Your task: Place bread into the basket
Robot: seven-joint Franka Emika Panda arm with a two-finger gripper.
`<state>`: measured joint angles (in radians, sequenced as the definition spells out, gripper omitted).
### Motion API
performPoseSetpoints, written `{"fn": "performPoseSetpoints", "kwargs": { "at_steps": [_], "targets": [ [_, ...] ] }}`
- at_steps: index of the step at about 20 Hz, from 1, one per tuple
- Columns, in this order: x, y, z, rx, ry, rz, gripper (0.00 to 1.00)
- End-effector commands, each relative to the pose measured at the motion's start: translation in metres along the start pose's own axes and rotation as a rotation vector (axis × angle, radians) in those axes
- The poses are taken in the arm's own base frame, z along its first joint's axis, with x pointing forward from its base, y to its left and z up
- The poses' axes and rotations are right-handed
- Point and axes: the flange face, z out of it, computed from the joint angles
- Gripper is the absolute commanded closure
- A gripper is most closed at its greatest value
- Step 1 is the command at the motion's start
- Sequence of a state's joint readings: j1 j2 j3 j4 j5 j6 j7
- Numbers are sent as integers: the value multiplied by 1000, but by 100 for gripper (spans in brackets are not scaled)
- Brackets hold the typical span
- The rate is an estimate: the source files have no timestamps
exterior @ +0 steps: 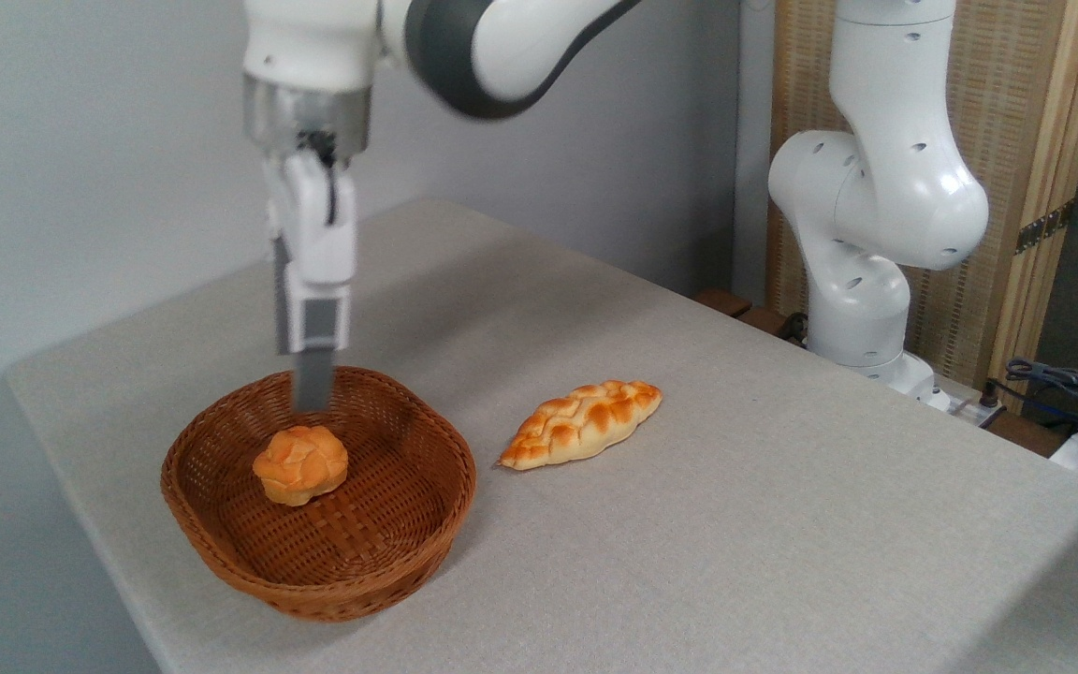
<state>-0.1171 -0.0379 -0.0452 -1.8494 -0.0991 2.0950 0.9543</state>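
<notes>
Bun [300, 464]: lies on the floor of the basket, a little toward 10 o'clock from the basket's middle; round, golden-orange, cracked top; nothing grips it.
Basket [408, 524]: oval brown wicker, low sides, sits on the table at about 7 o'clock of the table top, near the front left edge.
Claw [313, 398]: hangs slightly tilted above the basket, tips at 12 o'clock of the bun, just over the basket's far rim and clear of the bun; seen edge-on, so only one grey finger [312, 379] shows plainly and I cannot tell how wide the gap is; it holds nothing.
Arm [502, 47]: comes in from the top of the view, white with a dark grey joint band, wrist pointing down over the basket.
Arm base [862, 281]: white column stands at 2 o'clock, just off the table's far right edge.
Loaf [583, 423]: longer braided, leaf-shaped bread, lies flat on the table at 3 o'clock of the basket, near it but not touching; its long axis runs from 8 o'clock to 2 o'clock.
Table [735, 524]: covered in light grey cloth, rounded corner at the left; the right half is bare cloth.
Wall [80, 140]: plain pale grey behind the table, at 10 to 12 o'clock.
Screen [1016, 140]: woven panel in a light wood frame, at 1 o'clock behind the arm base.
Cables [1063, 384]: dark bundle at 3 o'clock, beyond the table's right edge.
</notes>
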Motion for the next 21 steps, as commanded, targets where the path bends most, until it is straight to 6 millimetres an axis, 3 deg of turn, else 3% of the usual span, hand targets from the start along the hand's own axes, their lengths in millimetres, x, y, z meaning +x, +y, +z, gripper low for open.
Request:
{"fn": "performPoseSetpoints", "kwargs": {
  "at_steps": [1,3,6,12,21],
  "targets": [
    [-28,-11,-53,-116,-71,-79,0],
    [-35,-11,-63,-185,-129,-124,0],
    [-35,-15,-64,-192,-203,-275,0],
    [-39,-19,-56,-172,-274,-271,0],
    [-51,-25,-65,-161,-267,-287,0]
  ]
}}
